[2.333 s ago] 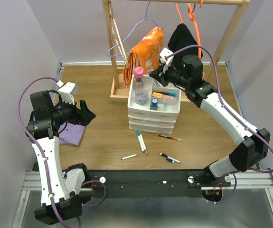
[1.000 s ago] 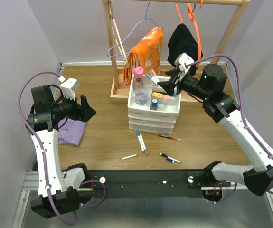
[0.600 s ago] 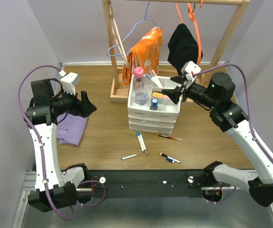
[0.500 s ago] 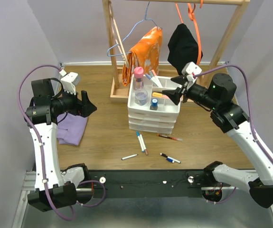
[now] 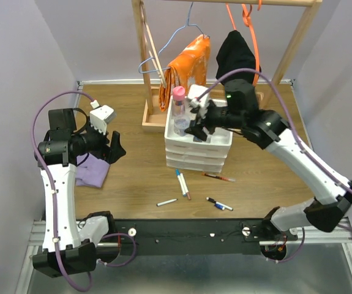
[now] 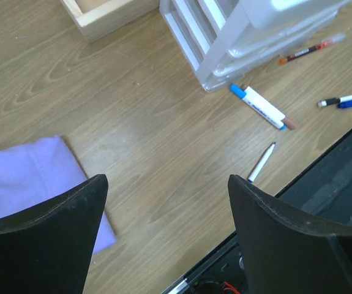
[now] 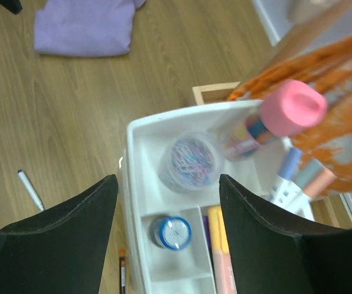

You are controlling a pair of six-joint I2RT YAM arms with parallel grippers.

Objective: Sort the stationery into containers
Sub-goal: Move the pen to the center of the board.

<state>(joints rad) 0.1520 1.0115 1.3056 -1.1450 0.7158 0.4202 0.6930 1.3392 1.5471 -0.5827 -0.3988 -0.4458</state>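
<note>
Blue-capped white marker pen [image 5: 180, 177] lay on wooden tabletop [image 5: 133, 184], just before white plastic divided tray [image 5: 228, 137]. Left of tray, left gripper [image 6: 166, 184] gaped wide, empty. Over tray, right gripper [image 7: 166, 184] spread wide, empty. Best descend square, fingers astride marker's barrel

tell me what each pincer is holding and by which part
Nothing: left pincer open above the table, right pincer open above the tray.
</note>
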